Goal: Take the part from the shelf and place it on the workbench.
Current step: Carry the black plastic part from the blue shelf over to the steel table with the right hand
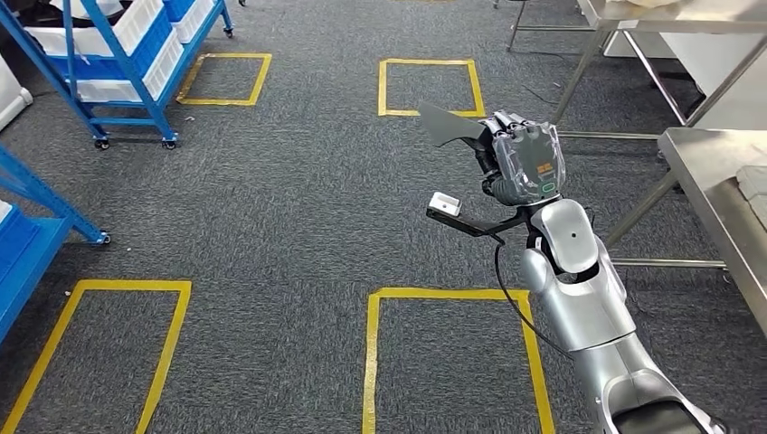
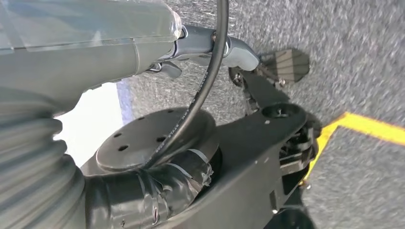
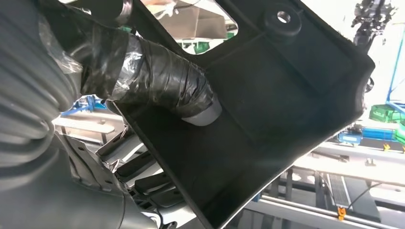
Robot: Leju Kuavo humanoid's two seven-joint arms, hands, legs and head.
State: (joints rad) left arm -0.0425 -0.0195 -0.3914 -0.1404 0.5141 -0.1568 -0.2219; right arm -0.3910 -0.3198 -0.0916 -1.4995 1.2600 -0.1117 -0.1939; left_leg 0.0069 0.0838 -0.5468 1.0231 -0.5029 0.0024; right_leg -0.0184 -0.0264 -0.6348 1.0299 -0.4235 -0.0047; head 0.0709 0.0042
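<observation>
The right hand (image 1: 522, 155), right of centre in the head view, was closed around a flat black plastic part (image 1: 445, 126) that jutted from its fingers toward the upper left, above grey carpet floor (image 1: 298, 199) marked with yellow tape. The left hand (image 2: 210, 45) showed partly in its wrist view; I cannot tell how far open it was. The steel table (image 1: 714, 172) sat at the right edge. The likely risk was the thin part pivoting or slipping, since the grip looked confined to one end. The right wrist view showed it as matte, with raised ribs and a round boss.
</observation>
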